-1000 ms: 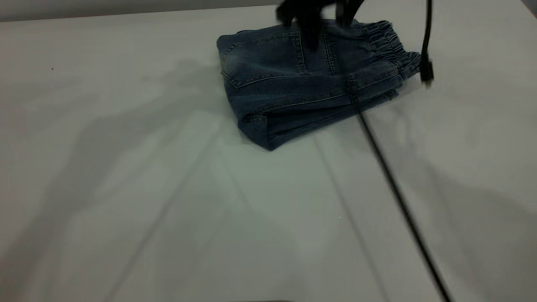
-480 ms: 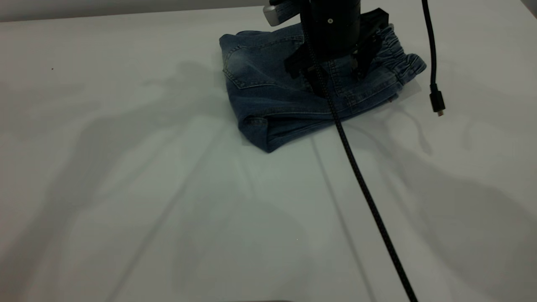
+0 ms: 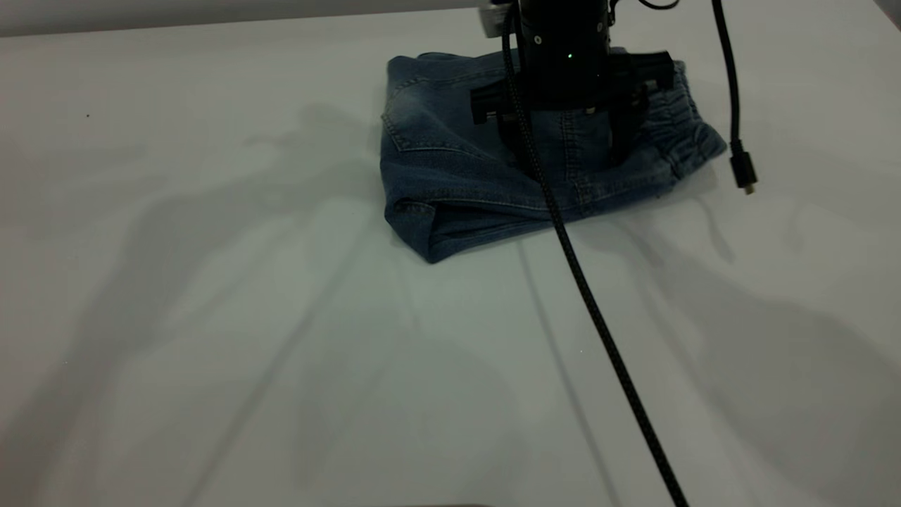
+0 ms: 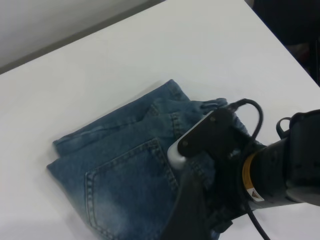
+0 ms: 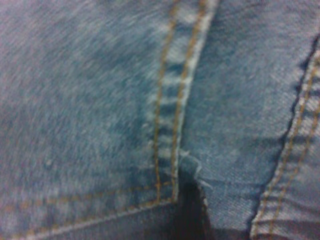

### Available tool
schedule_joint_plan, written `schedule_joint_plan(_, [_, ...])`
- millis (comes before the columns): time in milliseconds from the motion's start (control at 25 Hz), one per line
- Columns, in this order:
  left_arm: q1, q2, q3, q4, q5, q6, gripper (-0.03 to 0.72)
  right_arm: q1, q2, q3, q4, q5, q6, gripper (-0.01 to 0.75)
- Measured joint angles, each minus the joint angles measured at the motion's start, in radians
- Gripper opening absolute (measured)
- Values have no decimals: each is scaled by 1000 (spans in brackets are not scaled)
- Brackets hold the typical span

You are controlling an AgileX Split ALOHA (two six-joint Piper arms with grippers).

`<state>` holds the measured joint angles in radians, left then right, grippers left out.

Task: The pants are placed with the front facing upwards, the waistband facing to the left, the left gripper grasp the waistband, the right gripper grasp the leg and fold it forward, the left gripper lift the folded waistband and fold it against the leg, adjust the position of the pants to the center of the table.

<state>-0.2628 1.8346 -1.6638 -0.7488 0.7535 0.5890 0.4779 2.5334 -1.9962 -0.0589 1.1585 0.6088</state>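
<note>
While pressed down: pants (image 3: 450, 176) under spread fingers (image 3: 623, 144).

The folded blue denim pants (image 3: 486, 176) are a mid indigo, faded paler on the patch pocket, with tan double stitching along the seams (image 5: 167, 125). Their ruched elastic waistband (image 3: 686, 137) shows crinkled light and dark pleats. The black angular right gripper (image 3: 566, 151) carries a silvery part and an orange-yellow label. The flat matte table (image 3: 281, 352) is plain white.

The right claw (image 3: 569, 151) blocks the middle of the folded pants (image 3: 450, 176), its arm runs off the top edge, and the right wrist cam is just blurry denim up close.
</note>
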Motion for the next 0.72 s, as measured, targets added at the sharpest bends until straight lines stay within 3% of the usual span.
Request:
schedule_joint_plan(120, [0,0,0,-1,5,0,584,0,0,0,40,19,80,501])
schedule_joint_plan(400, [0,0,0,-2,10,0,584,0,0,0,150,38,88,501])
schedule_joint_plan(720, [3,-11,0,2,9,4,584,2,-117,1,59,48,6,501])
